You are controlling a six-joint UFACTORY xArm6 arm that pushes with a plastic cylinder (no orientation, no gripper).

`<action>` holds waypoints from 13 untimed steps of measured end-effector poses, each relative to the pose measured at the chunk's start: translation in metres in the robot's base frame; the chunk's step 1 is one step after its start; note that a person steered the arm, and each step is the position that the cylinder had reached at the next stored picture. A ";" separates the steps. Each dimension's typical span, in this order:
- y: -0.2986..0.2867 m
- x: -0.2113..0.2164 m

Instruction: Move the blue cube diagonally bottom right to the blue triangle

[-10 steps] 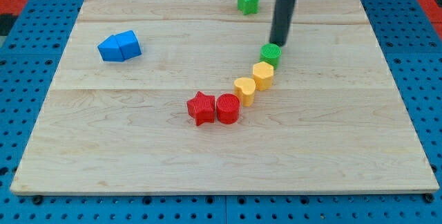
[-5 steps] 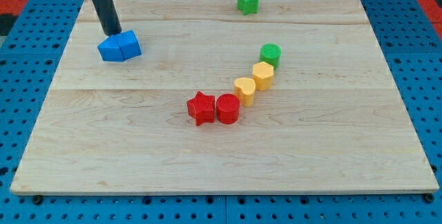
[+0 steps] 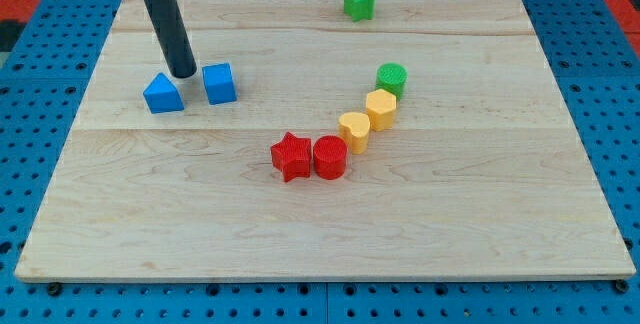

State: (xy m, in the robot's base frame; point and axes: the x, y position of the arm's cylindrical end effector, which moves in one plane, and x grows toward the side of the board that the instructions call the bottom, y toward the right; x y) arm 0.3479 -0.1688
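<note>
Blue triangle [image 3: 163, 94] near the wooden board's [image 3: 320, 224] left edge, taken as landmark. Just right of it, my tip [image 3: 184, 73], set in the gap at the gap's upper side; mount at the rod's upper end cut off by the frame; no fingers, nothing held. Right again, blue cube [image 3: 219, 83], level with the triangle, apart from it. Farther right and lower: red star [image 3: 291, 156], red cylinder [image 3: 330, 157], yellow heart-like block [image 3: 354, 130], shape uncertain, yellow hexagon [image 3: 381, 109], green cylinder [image 3: 392, 78], a touching chain. Far upper right, green star [image 3: 359, 1]. Bare board below the triangle.
</note>
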 end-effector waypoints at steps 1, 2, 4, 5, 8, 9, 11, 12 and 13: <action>0.033 -0.001; 0.047 0.016; 0.054 0.051; 0.053 0.058; 0.035 0.089; 0.035 0.089; 0.042 0.089; 0.044 0.089; 0.045 0.089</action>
State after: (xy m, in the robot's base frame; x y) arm 0.4369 -0.1233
